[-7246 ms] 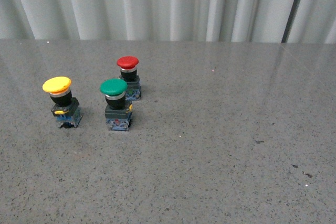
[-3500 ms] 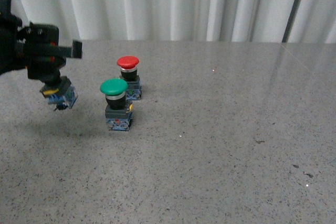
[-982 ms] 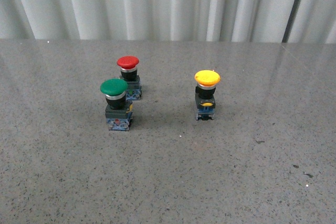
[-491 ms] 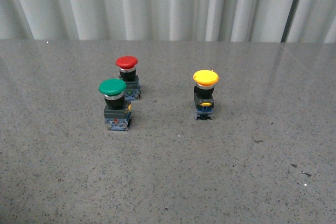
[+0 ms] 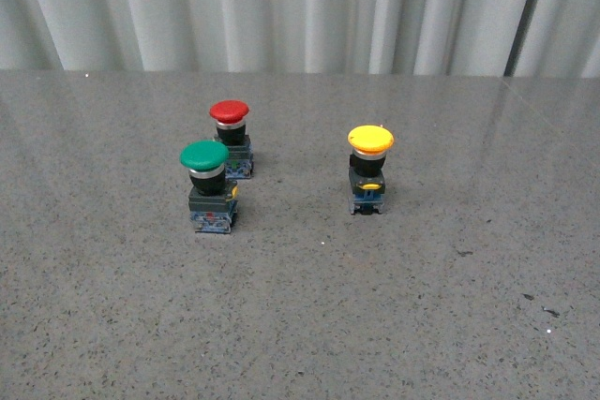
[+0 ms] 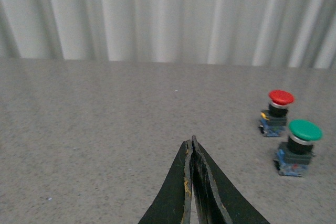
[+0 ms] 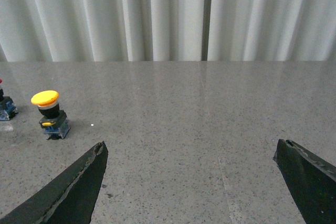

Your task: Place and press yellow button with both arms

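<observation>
The yellow button stood up straight about midway across the bench, nearer its far edge, so I thought my wide-open right hand should push straight down on its top, gently, while my left hand was squeezed shut on nothing.

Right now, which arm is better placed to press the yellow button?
Probably the right: the yellow button shows in the right wrist view, ahead of the open right gripper. The left wrist view misses it.

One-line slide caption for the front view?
Yellow button upright on the grey table, set apart from green button and red button.
</observation>
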`<state>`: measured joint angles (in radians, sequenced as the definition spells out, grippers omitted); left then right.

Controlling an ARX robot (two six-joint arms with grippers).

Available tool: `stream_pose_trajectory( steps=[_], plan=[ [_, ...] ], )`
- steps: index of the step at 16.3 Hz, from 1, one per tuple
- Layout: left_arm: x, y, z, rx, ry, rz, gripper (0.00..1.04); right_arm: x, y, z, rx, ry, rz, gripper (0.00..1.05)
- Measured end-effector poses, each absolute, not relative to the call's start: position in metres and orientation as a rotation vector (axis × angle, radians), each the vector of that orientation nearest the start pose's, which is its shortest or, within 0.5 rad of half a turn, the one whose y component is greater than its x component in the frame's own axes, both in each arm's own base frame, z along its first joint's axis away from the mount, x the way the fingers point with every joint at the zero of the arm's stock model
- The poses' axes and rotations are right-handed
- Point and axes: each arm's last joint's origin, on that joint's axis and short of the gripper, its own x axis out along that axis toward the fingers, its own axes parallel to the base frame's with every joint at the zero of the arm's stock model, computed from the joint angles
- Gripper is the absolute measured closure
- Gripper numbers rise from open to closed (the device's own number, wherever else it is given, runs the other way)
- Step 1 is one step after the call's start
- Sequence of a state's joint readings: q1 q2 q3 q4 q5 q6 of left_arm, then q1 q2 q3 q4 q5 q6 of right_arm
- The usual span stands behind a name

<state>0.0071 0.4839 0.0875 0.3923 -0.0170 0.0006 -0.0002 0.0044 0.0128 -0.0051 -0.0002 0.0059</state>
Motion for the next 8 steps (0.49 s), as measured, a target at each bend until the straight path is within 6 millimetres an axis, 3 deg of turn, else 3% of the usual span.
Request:
stream_pose_trajectory(
  steps=[8],
  plan=[
    [0.117,0.0,0.17,0.001,-0.003,0.0,1.03,0.097,0.0,0.167,0.006,-0.004,0.0,0.07]
  ],
)
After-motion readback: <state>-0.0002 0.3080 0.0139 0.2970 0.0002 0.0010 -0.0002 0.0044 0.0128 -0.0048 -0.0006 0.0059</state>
